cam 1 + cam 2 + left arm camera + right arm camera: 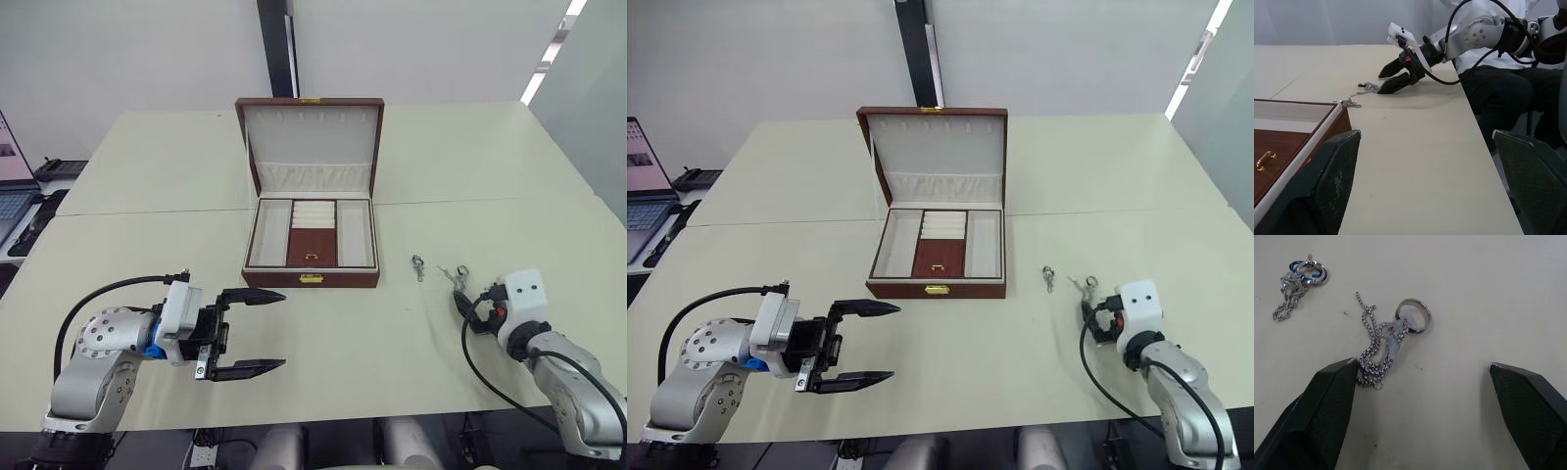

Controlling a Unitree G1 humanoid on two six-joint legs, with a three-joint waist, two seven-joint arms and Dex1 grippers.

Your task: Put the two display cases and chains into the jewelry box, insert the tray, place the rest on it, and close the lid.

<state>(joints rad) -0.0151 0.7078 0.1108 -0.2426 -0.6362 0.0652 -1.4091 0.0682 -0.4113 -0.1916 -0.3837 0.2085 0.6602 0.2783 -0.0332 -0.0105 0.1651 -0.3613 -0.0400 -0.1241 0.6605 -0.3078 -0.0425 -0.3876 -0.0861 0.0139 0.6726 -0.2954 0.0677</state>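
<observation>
The jewelry box point(311, 278) stands open mid-table with its lid upright. In its middle compartment lies a brown case with a gold handle point(312, 249); the white side compartments look bare. Two chains lie on the table right of the box: one with a blue ring point(1300, 281) and one with a plain silver ring point(1383, 347). My right gripper point(1422, 366) is open over the silver-ring chain, whose end touches one finger point(1332, 406). Close by the box's front left corner, my left gripper point(282, 330) is open and holds nothing.
A laptop point(642, 186) and dark gear sit off the table's left end. A black pillar point(277, 49) rises behind the box. A seam point(147, 211) crosses the cream table behind the box's base. Bare tabletop lies between the two grippers.
</observation>
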